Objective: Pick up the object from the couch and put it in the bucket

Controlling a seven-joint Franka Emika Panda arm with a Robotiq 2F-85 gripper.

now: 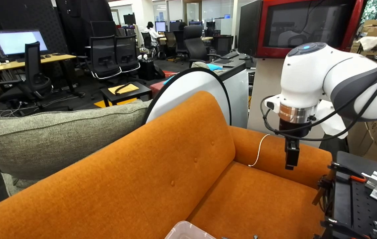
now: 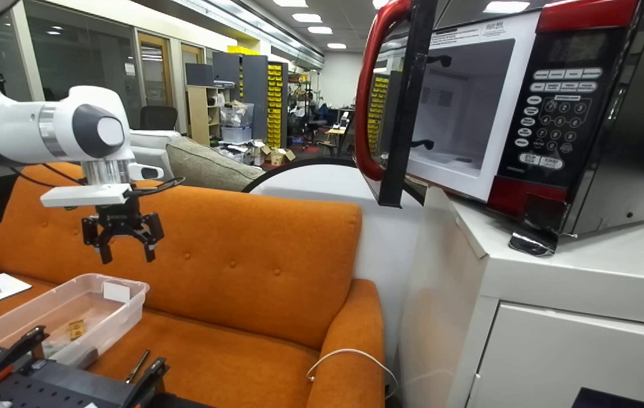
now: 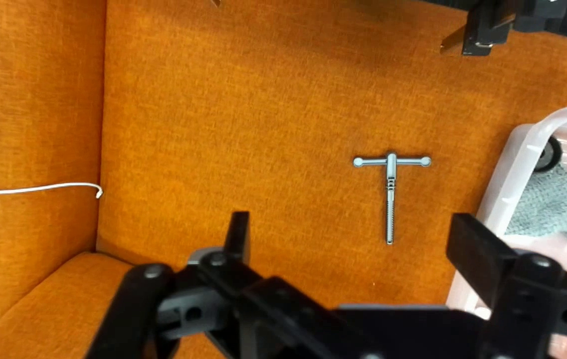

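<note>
One T-shaped metal piece (image 3: 390,192) on the couch (image 1: 125,186), near the bin (image 3: 510,182)

The metal piece lies flat on the orange seat (image 3: 263,149), between the bin and the armrest (image 2: 355,323), apart from both. Its shaft points toward the backrest (image 2: 231,232); its crossbar is at the end away from it.

The tool (image 2: 128,255) hangs above the couch, clear of the seat. Its jaws are spread wide, the fingers well apart, and it has hold of nothing. In the wrist view the metal piece appears below, between the two fingertips.

The bin is translucent plastic and stands upright. A grey cloth (image 3: 557,204) lies inside it, with a black round item (image 3: 548,155) next to the cloth; the latter is partly hidden and its kind cannot be determined.

A white cord (image 3: 29,190) runs over the armrest, its tip at the seam with the seat. A microwave (image 2: 559,113), door swung wide, stands on a white cabinet (image 2: 559,280) beyond that armrest.
</note>
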